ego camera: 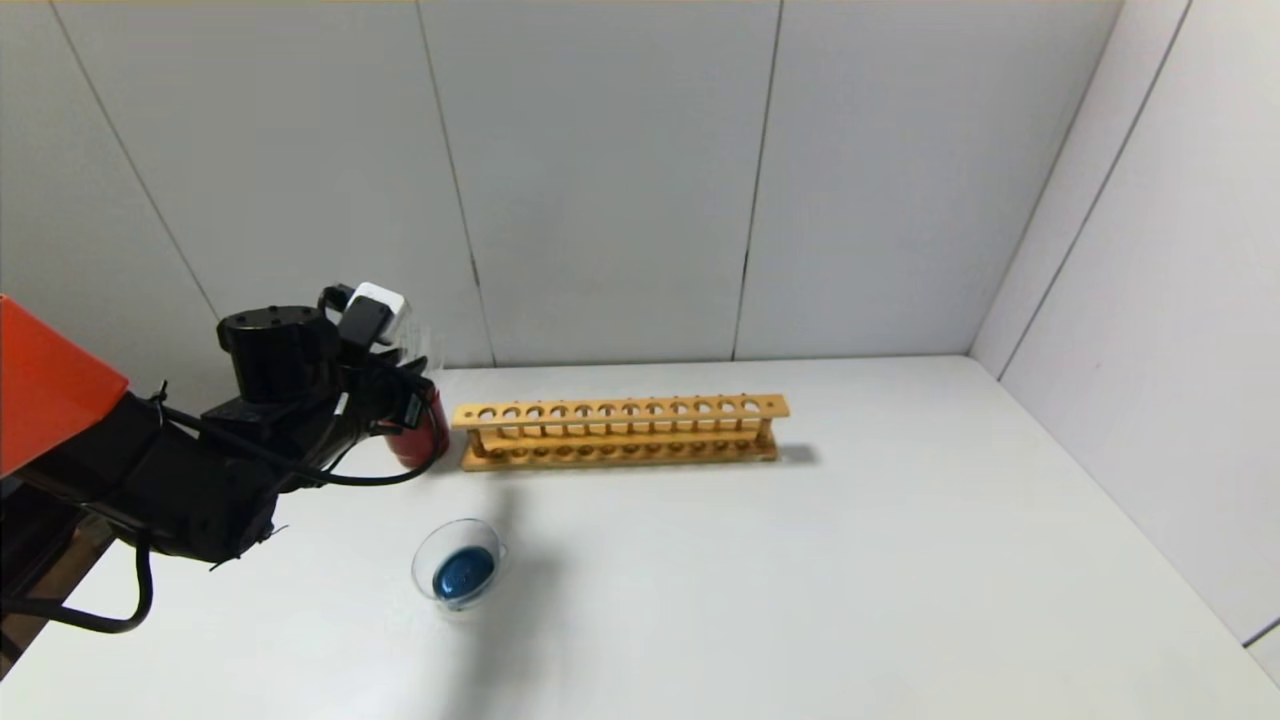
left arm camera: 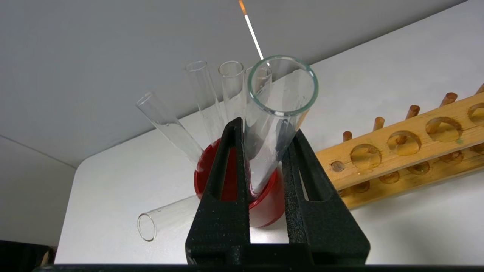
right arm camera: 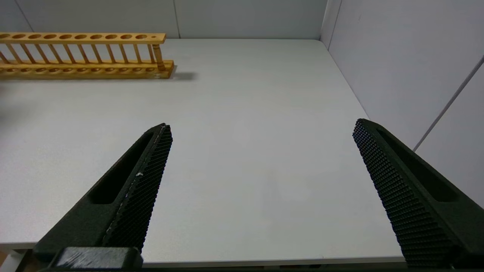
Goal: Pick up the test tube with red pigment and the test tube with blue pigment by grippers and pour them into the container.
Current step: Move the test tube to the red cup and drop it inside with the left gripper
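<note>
A clear empty test tube (left arm camera: 278,113) is pinched between the jaws of the left gripper (left arm camera: 264,136) at the centre of the left wrist view, its lower end held over the dark red cup (left arm camera: 264,207), in which several other clear tubes (left arm camera: 204,94) are propped. The container (ego camera: 458,562), with blue liquid pooled in it, is seen on the white bench (ego camera: 800,580) at lower left of the head view, in front of the cup and the wooden rack (ego camera: 620,430). The right gripper (right arm camera: 261,151) is held well above the bench with its jaws spread wide and nothing between them.
</note>
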`<state>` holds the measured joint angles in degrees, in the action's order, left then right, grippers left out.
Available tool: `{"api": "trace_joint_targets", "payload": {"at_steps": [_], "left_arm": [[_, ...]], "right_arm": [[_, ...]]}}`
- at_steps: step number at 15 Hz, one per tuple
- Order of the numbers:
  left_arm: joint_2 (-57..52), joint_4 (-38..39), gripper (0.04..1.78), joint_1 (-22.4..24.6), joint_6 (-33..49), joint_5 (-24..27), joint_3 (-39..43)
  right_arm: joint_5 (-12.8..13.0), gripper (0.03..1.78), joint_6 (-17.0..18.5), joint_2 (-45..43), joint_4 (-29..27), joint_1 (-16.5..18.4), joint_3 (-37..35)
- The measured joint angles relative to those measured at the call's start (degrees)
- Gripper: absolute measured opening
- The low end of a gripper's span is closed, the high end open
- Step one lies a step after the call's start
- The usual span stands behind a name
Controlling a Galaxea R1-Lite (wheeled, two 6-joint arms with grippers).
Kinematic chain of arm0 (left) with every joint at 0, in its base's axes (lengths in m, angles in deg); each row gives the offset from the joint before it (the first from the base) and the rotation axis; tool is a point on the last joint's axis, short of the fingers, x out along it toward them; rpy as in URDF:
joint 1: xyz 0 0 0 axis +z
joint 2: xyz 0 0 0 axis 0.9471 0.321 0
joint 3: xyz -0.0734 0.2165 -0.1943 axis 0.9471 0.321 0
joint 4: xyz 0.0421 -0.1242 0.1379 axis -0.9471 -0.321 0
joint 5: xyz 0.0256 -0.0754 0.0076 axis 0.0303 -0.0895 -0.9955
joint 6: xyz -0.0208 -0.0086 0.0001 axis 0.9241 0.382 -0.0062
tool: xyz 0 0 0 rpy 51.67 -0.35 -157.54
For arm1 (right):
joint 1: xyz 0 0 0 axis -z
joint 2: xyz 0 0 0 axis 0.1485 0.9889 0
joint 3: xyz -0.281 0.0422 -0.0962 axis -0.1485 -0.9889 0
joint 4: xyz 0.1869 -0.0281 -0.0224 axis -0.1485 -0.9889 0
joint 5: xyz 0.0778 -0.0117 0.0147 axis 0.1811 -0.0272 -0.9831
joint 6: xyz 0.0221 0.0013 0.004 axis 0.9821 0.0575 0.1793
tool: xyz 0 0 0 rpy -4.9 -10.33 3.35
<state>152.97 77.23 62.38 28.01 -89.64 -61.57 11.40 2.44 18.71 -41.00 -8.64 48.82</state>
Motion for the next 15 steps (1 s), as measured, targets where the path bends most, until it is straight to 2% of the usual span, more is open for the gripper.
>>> {"api": "trace_joint_targets", "payload": {"at_steps": [15], "left_arm": [[2.16,2.76,0.32,1.16,0.09,0.0,-0.02]], "right_arm": [[0.0,1.75,0.0,0.0,-0.02,0.02,0.0]]}}
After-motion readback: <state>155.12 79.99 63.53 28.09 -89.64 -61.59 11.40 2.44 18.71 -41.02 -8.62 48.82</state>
